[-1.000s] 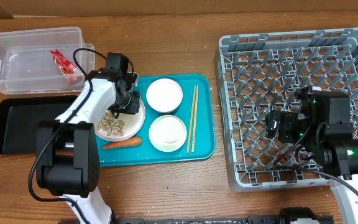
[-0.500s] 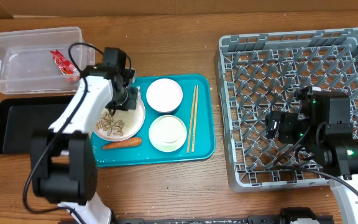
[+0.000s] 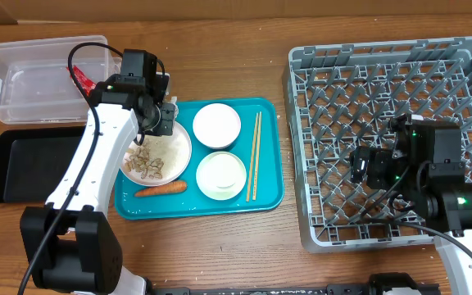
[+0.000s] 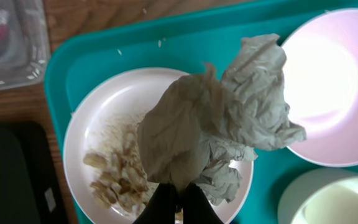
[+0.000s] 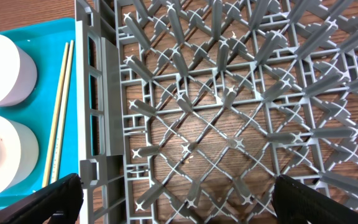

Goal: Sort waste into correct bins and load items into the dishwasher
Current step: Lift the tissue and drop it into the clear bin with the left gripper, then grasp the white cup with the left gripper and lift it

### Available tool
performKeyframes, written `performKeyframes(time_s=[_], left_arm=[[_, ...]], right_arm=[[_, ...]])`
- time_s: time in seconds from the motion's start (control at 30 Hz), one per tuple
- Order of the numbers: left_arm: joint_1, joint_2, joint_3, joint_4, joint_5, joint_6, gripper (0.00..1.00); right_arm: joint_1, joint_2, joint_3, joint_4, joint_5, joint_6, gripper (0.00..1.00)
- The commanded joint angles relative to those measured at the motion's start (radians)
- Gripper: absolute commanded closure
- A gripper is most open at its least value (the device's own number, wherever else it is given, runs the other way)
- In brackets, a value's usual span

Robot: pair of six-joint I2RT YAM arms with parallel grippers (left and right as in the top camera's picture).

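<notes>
Left pincer (image 4: 178, 198) is clamped on just one fold of the scrap (image 4: 219, 121), so it could be dropped short of the tub (image 3: 27, 82) at ten o'clock.

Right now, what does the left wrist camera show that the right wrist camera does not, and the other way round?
Only the left wrist view: the left gripper shut on a crumpled scrap, held over a plate with nut shells, and a corner of the clear tub. Only the right wrist view: the grey rack and the chopsticks. Both: the teal tray, the pink bowl and the white cup.
</notes>
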Motion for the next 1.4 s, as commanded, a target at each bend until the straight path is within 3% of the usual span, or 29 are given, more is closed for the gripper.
performKeyframes(time_s=[0.0, 0.57, 0.67, 0.73, 0.77, 0.8, 0.87, 1.07, 1.23, 1.37], left_arm=[[0.016, 0.000, 0.013, 0.033, -0.079, -0.037, 0.96], [0.378, 0.060, 0.039, 0.515, -0.037, -0.138, 0.94], [0.399, 0.098, 0.039, 0.558, -0.035, -0.137, 0.68], [0.405, 0.111, 0.039, 0.575, -0.034, -0.138, 0.66], [0.408, 0.114, 0.039, 0.585, -0.031, -0.138, 0.61], [0.410, 0.114, 0.039, 0.592, -0.031, -0.138, 0.50], [0.410, 0.111, 0.040, 0.599, -0.030, -0.138, 0.46], [0.400, 0.051, 0.047, 0.466, 0.104, -0.137, 0.49], [0.341, -0.014, 0.047, 0.233, 0.246, -0.137, 0.48], [0.246, -0.037, 0.047, 0.020, 0.258, -0.136, 0.44]], right_arm=[[-0.001, -0.005, 0.029, 0.002, -0.001, 0.005, 0.00], [-0.001, -0.005, 0.029, 0.002, -0.001, 0.005, 0.00], [-0.001, -0.005, 0.029, 0.002, -0.001, 0.005, 0.00], [-0.001, -0.005, 0.029, 0.002, -0.001, 0.005, 0.00], [-0.001, -0.005, 0.029, 0.002, -0.001, 0.005, 0.00], [-0.001, -0.005, 0.029, 0.002, -0.001, 0.005, 0.00], [-0.001, -0.005, 0.029, 0.002, -0.001, 0.005, 0.00], [-0.001, -0.005, 0.029, 0.003, -0.001, 0.005, 0.00], [-0.001, -0.005, 0.029, 0.004, -0.001, 0.005, 0.00], [-0.001, -0.005, 0.029, 0.003, -0.001, 0.005, 0.00]])
